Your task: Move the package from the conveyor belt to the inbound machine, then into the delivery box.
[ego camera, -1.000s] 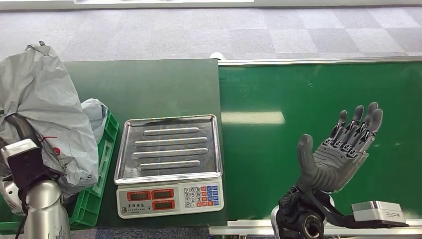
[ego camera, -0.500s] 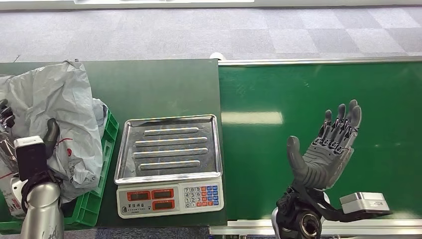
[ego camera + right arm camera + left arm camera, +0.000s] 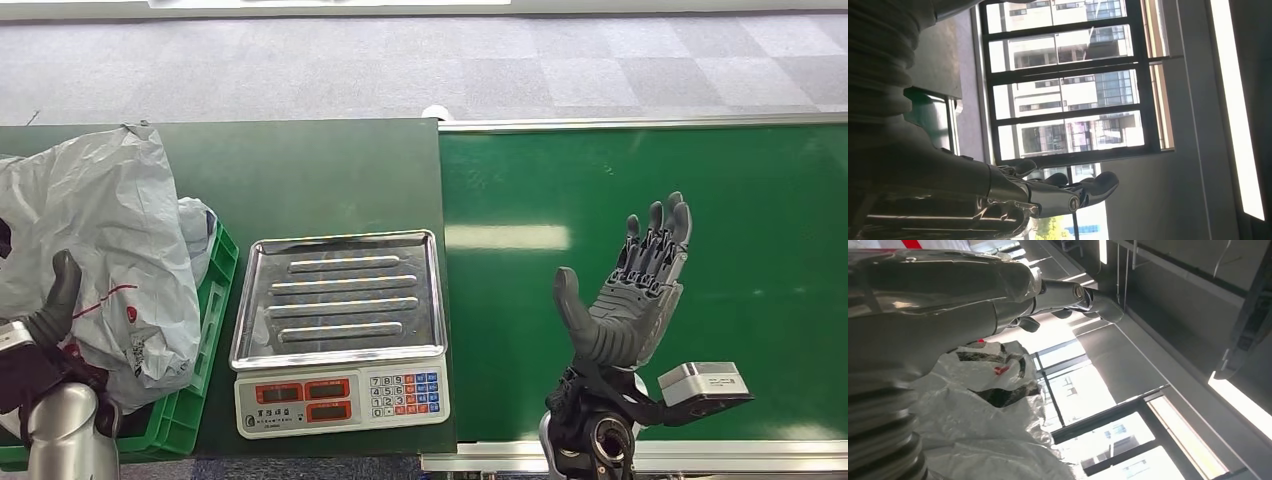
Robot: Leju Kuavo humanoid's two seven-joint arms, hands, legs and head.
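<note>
Package (image 3: 100, 250), a crumpled grey plastic mailer bag, lies heaped over the green crate (image 3: 205, 345) at the left end of the dark green table (image 3: 300, 175), seen from my head. My left hand (image 3: 55, 305) is low at the left edge, its thumb raised against the bag's near side; from here I cannot tell whether my fingers grip the plastic or just rest against it. Just beside the crate on the table is the scale (image 3: 340, 330), with a ribbed steel tray on top and a keypad and red displays along its front. To the right of the scale runs the bright green conveyor belt (image 3: 700, 190), edged by a silver rail. My right hand (image 3: 630, 300) hovers over the belt, tilted upward, fingers straight and spread, holding nothing. Grey carpet lies beyond the table and belt.

From my left wrist, the bag (image 3: 983, 410) shows close up as wrinkled white-grey plastic with black and red print, pressed against my hand (image 3: 948, 305). My fingers (image 3: 1083, 292) reach out straight past it, toward windows and a ceiling light.

From my right wrist, my hand (image 3: 998, 190) is loose and bare, fingers (image 3: 1093, 185) extended against a large window with buildings outside. A strip of the green belt (image 3: 928, 122) shows beside my wrist cover.
</note>
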